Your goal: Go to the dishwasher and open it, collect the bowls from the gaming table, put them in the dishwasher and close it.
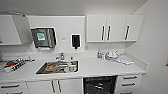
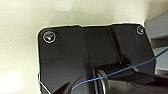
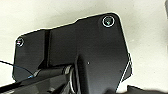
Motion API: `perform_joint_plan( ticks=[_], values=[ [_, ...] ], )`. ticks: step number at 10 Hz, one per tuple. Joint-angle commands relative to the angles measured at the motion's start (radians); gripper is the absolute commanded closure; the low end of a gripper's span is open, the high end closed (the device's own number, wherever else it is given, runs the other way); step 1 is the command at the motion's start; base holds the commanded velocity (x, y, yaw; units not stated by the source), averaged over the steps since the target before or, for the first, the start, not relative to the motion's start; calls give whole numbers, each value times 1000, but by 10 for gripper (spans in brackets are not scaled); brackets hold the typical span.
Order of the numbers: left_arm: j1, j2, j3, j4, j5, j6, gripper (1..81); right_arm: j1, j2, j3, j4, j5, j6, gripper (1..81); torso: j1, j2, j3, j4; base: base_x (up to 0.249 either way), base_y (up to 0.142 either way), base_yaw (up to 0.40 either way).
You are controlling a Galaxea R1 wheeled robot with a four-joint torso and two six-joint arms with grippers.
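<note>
The dishwasher sits under the white counter, right of the sink. It shows as a dark opening with racks inside, between the white cabinet doors and a stack of drawers. Its door is not visible in the head view. The bowls and the gaming table are out of view. Both wrist views show the robot's own dark plate over a pale floor, and I cannot make out any fingers there.
A steel sink with a faucet holds some items. Cups and dishes stand on the counter at the right, and a rack at the left. White cabinet doors and drawers flank the dishwasher, with wall cabinets above. A wall closes the right side.
</note>
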Motion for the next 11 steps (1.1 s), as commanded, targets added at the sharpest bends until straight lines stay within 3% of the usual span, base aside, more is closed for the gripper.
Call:
perform_joint_plan(
  ticks=[1, 5, 11],
  values=[
    [-47, 0, -1, 18, 50, 2, 10, 55, -4, -5, 10, -50, 0, 10, 0, 0, 0, 0, 0, 0, 366],
    [-47, 4, 1, 90, 48, 2, 10, 51, -4, -2, 9, -50, -2, 10, 0, 0, 0, 0, 0, 0, 367],
    [-47, 4, 1, 101, 48, 4, 10, 51, -1, 1, 10, -50, -2, 10, 0, 0, 0, 0, 0, 0, 367]
  ],
)
